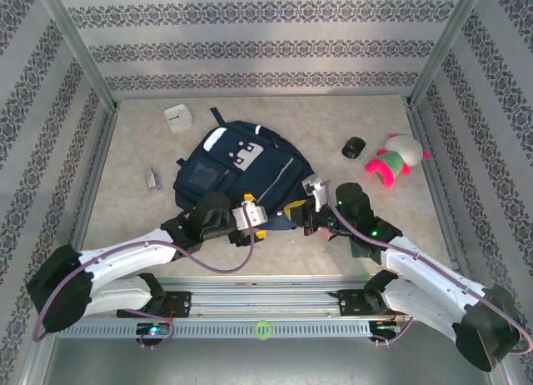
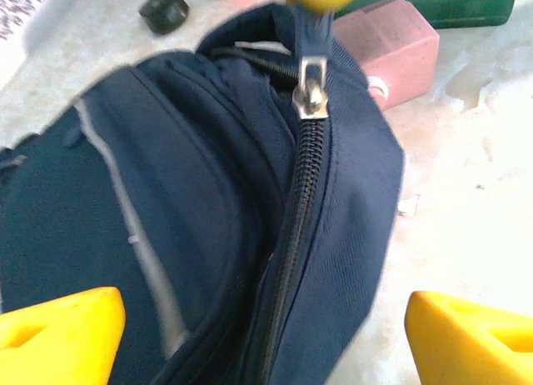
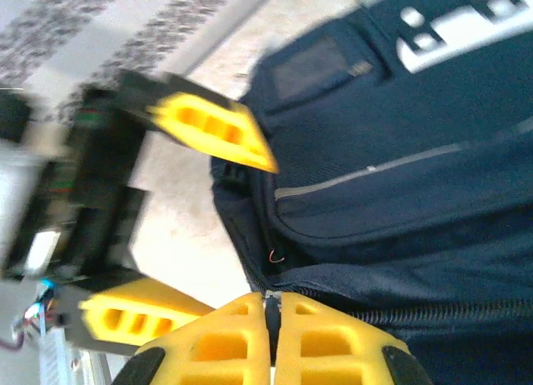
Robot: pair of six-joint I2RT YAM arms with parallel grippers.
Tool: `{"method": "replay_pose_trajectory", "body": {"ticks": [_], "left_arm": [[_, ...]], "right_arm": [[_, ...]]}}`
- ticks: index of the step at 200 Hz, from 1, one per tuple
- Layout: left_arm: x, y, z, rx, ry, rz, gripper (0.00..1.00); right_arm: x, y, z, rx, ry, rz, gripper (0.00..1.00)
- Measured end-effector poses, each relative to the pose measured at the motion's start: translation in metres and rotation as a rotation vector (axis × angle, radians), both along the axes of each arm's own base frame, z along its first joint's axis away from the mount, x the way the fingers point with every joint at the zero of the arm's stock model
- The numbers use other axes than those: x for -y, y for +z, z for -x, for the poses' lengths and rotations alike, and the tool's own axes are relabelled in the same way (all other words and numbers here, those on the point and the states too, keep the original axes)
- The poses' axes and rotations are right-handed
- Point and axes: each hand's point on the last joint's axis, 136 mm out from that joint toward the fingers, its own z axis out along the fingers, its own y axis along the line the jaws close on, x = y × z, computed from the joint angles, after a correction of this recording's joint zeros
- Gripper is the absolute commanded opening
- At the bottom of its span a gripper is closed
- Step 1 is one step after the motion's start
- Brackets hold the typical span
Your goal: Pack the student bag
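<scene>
The student bag [image 1: 241, 172] lay flat in the middle of the table [image 1: 133, 135], top toward the near edge and bottom end toward the far wall. Its main zip [image 2: 293, 227] ran along that near end. From the left wrist it led straight away from the camera, up to the pull [image 2: 311, 89]. There the right gripper [image 3: 273, 339] had its fingers pressed together on the pull tab. The left gripper [image 2: 266, 335] stood spread wide, a fingertip either side of the zip line, holding nothing. My read: the right arm owned the pull, and the left sat ready to pin the fabric along the track.
</scene>
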Motion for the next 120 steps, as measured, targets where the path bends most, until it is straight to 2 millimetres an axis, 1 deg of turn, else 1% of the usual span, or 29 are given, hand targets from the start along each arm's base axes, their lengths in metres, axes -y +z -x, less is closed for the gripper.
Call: {"method": "replay_pose_trajectory", "body": {"ticks": [13,21,35,45,54,59,68,75,91,120], "left_arm": [[0.003,-0.008,0.001,-0.031,-0.004,-0.005,0.82],[0.004,-0.011,0.0,-0.041,-0.004,-0.001,0.75],[0.008,-0.013,-0.002,-0.053,-0.002,0.005,0.52],[0.009,-0.014,-0.003,-0.051,-0.003,0.007,0.41],[0.011,-0.014,-0.004,-0.048,-0.004,0.011,0.24],[0.011,-0.013,-0.004,-0.044,-0.007,0.013,0.17],[0.012,-0.01,-0.005,-0.035,-0.007,0.023,0.08],[0.011,-0.007,-0.005,-0.024,-0.006,0.031,0.06],[0.007,0.001,-0.003,0.007,-0.006,0.054,0.04],[-0.006,0.031,0.002,0.086,-0.013,0.113,0.05]], "right_arm": [[-0.005,0.01,0.006,0.082,0.065,-0.009,0.0],[-0.007,0.012,0.009,0.111,0.093,-0.01,0.0],[-0.008,0.011,0.011,0.137,0.124,0.0,0.0],[-0.009,0.009,0.011,0.143,0.13,0.007,0.0],[-0.009,0.008,0.01,0.145,0.126,0.012,0.0],[-0.008,0.008,0.009,0.146,0.123,0.014,0.0],[-0.006,0.007,0.005,0.148,0.106,0.018,0.0],[-0.003,0.008,0.001,0.148,0.084,0.02,0.0],[0.003,0.009,-0.005,0.14,0.051,0.014,0.0],[0.016,0.007,-0.006,0.103,0.028,-0.037,0.0]]}}
